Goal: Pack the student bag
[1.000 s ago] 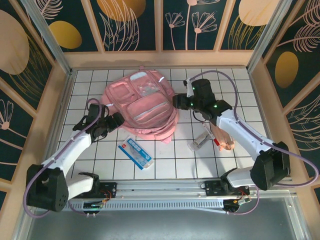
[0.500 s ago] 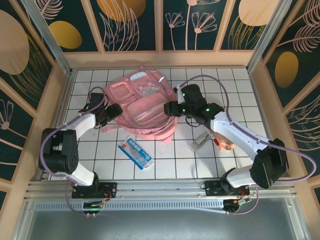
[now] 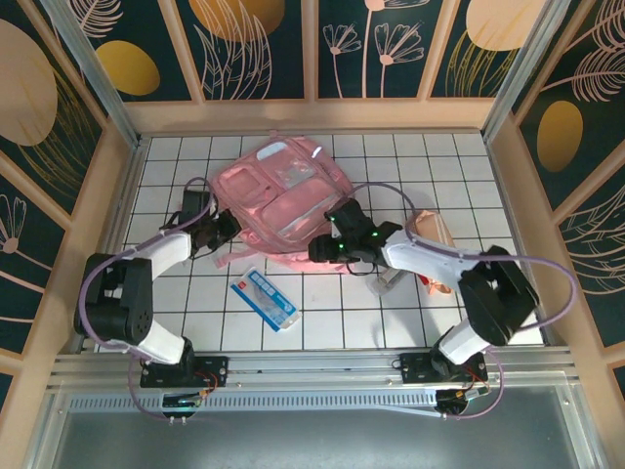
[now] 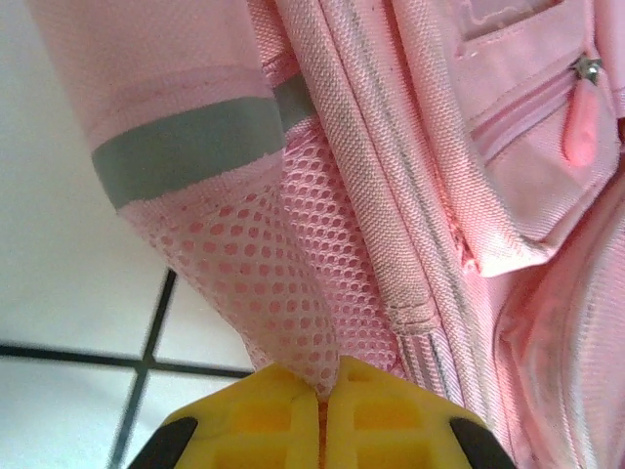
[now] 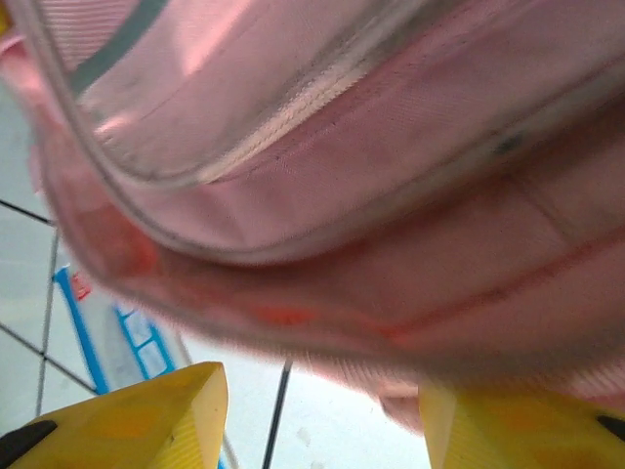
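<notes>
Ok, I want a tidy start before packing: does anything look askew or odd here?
The bag lies askew to the tiles, its mesh pinched by the left end effector. A blue-and-white packet lies loose and diagonal on them nearby. Nothing looks spilled or torn.

table (image 3: 195, 322): white squares | pink bag (image 3: 278, 191): lies on it | blue-and-white packet (image 3: 264, 298): just in front of bag | peach thing (image 3: 435, 233): right of bag
</notes>
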